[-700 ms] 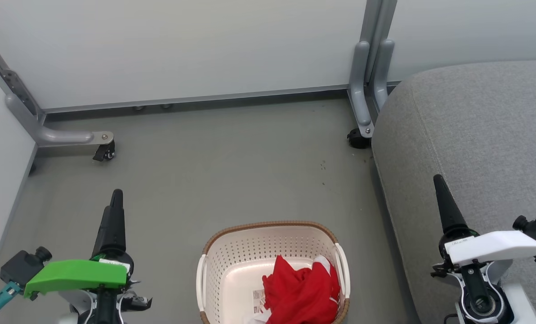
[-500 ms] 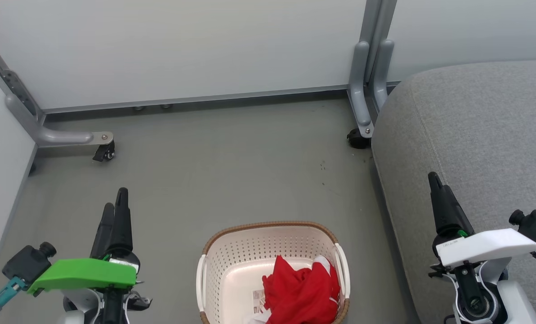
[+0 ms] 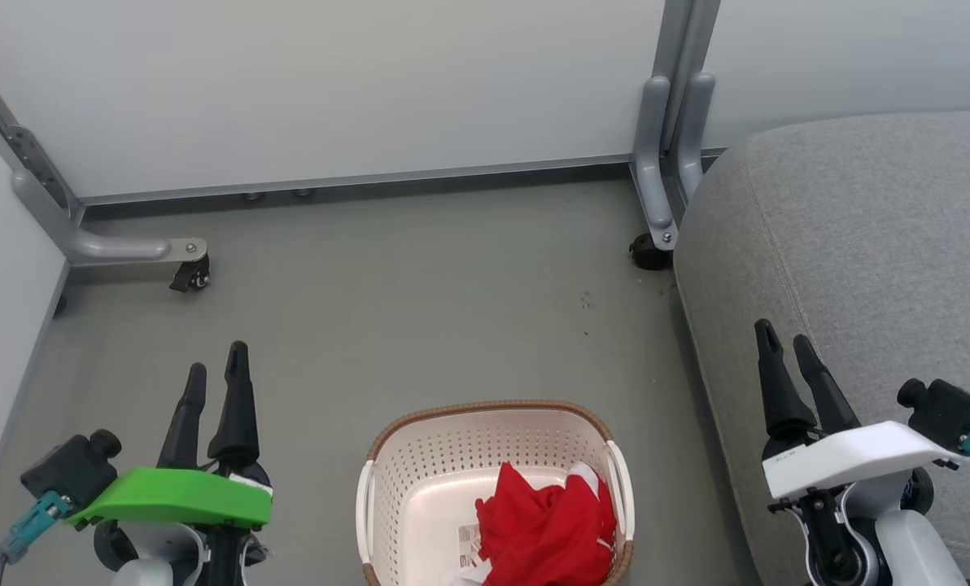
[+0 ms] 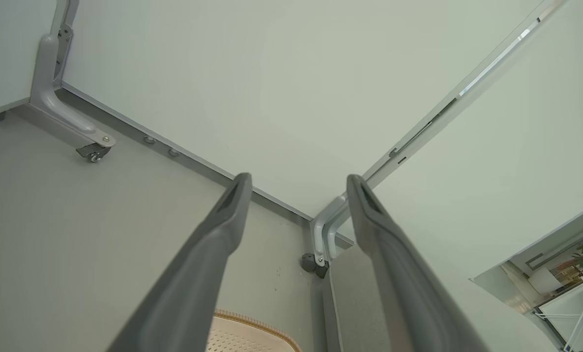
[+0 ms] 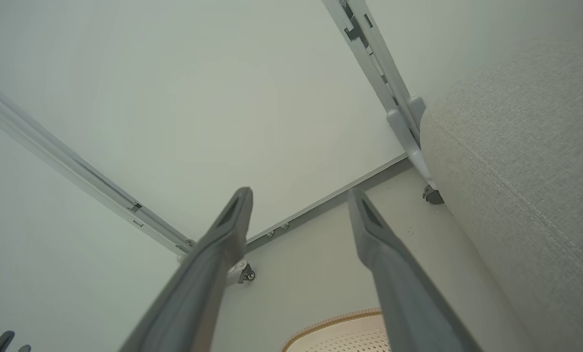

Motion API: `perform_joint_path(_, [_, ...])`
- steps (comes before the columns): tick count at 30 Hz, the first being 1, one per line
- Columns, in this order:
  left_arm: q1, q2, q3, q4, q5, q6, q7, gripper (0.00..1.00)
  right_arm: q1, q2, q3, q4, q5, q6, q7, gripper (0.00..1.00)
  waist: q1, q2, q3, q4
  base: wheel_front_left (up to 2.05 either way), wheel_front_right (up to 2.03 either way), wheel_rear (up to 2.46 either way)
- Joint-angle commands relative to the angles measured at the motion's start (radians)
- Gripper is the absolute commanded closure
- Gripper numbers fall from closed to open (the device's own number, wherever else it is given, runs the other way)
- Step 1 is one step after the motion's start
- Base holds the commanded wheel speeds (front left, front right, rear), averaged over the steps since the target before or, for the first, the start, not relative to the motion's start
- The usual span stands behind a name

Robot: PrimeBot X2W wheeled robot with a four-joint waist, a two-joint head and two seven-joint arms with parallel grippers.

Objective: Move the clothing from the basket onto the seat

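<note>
Risk: the clothing [image 3: 546, 529] is a loose heap, so a shallow pinch may lift only one layer, or drag the light basket [image 3: 485, 404] along. My left end effector [image 3: 217, 360] and right end effector [image 3: 782, 333] both stand open, empty. Clothing: crumpled red with white showing, in the basket's near right part; the seat [image 3: 859, 244] lies to my right.

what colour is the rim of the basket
Brown, woven-look, atop the cream perforated basket; clearest in the head view.

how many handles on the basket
2. The left handle sits on the basket's left wall; the right handle on its right wall, next to the red clothing. The near end is cut off, so more may be hidden.
</note>
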Motion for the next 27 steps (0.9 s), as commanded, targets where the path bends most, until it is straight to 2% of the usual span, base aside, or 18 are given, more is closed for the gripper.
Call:
perform_joint_path(1, [-0.008,0.011,-0.002,-0.009,0.036,-0.003,-0.011,0.00,-0.007,-0.004,0.005,-0.011,-0.041,0.001,-0.011,0.00,0.0000,0.0000,0.000,0.000,0.00,0.00,0.00])
perform_joint_path(27, [0.000,0.000,-0.017,0.084,0.347,0.009,-0.083,0.00,0.005,0.005,0.022,0.050,-0.361,0.001,-0.083,0.00,0.0000,0.0000,-0.003,-0.003,0.00,0.00,0.00])
